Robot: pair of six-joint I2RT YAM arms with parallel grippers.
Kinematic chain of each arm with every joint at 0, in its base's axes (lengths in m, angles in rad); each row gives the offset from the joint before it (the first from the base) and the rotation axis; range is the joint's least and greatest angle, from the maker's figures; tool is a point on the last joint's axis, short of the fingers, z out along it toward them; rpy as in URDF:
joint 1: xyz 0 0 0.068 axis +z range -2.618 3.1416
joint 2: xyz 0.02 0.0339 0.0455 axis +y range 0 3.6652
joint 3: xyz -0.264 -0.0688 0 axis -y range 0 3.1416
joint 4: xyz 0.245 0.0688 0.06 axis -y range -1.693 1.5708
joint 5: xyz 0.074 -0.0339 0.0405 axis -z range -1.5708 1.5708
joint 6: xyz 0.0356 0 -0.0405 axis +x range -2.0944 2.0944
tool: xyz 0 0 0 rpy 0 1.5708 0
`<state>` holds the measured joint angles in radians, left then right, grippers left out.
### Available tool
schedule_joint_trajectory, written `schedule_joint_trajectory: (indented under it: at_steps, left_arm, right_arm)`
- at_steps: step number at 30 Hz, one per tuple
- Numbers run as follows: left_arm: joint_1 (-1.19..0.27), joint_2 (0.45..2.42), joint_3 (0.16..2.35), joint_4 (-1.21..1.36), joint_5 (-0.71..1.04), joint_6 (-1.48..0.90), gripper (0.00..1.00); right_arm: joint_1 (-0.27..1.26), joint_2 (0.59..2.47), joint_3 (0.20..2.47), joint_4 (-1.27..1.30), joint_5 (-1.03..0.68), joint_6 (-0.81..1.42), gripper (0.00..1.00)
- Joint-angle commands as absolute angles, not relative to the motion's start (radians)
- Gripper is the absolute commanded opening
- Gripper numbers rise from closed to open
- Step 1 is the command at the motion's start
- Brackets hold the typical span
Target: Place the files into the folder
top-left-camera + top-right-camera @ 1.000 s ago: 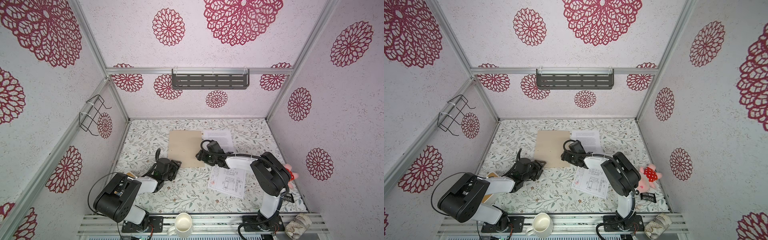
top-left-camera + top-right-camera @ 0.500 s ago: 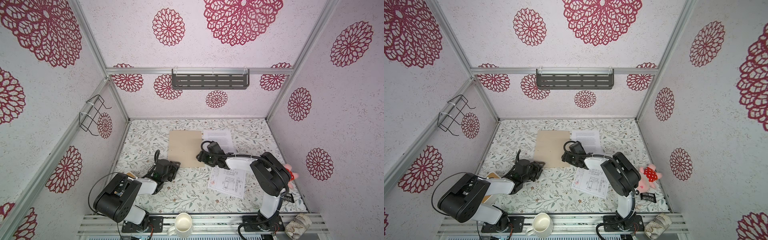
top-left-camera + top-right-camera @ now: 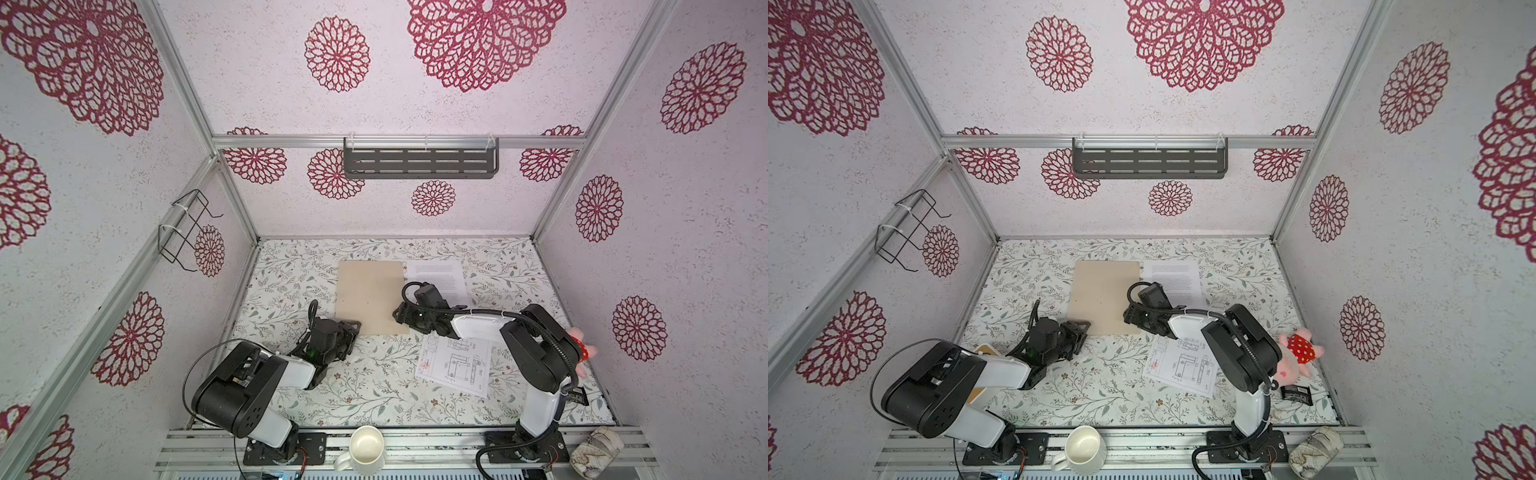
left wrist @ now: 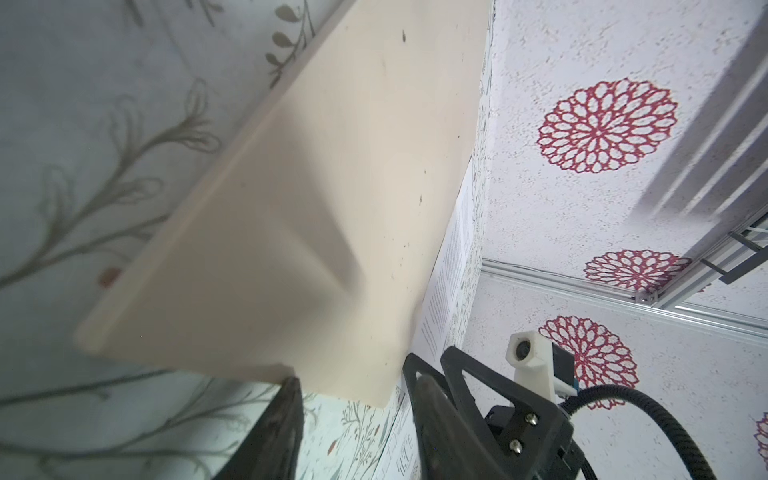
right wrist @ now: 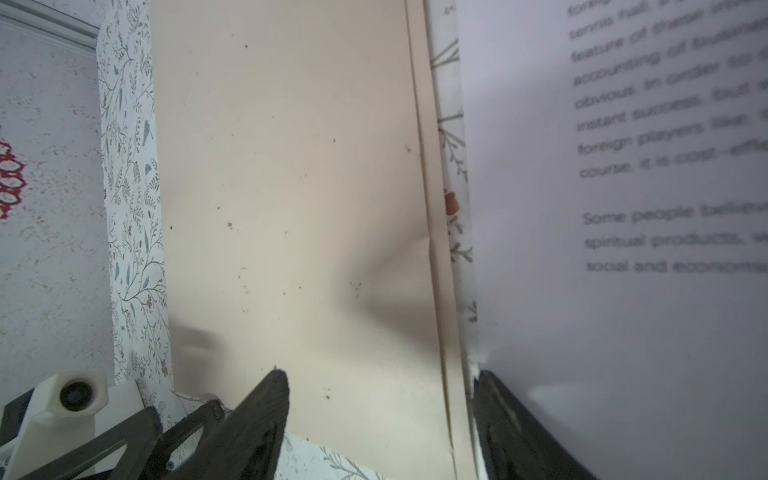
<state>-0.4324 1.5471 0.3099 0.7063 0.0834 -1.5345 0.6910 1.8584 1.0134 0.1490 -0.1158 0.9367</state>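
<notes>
Straddling folder [image 3: 370, 295] front-left corner with my left tool [image 4: 357, 399], jaws parted, nothing gripped; right tool [image 5: 380, 374] astride folder right edge, also released. Text sheet [image 3: 440, 278] right of folder (just beside); drawing sheet [image 3: 455, 365] front-right.

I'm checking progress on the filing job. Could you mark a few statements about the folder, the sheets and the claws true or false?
1. The folder is closed. True.
2. The text sheet is inside the folder. False: it lies on the table beside it.
3. The drawing sheet lies outside the folder. True.
4. The left claw holds the mug. False: the mug stands on the front rail; the claw is at the folder's near corner, jaws apart.
</notes>
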Motion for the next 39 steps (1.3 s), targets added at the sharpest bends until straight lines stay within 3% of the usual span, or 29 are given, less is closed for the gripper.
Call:
schedule_joint_trajectory:
  at_steps: [1,6,15,39]
  left_arm:
    - [-0.439,1.576,0.292,0.773,0.071,-1.565,0.47]
    - [-0.445,1.564,0.273,0.781,0.071,-1.588,0.47]
    - [-0.454,1.417,0.300,0.536,0.032,-1.526,0.52]
    - [-0.455,1.579,0.284,0.757,0.040,-1.576,0.46]
  right_arm:
    - [0.697,1.845,0.999,0.130,-0.107,0.946,0.73]
    - [0.698,1.841,0.997,0.124,-0.103,0.946,0.73]
    - [0.697,1.849,0.997,0.134,-0.107,0.950,0.73]
    - [0.698,1.850,0.991,0.129,-0.109,0.948,0.72]
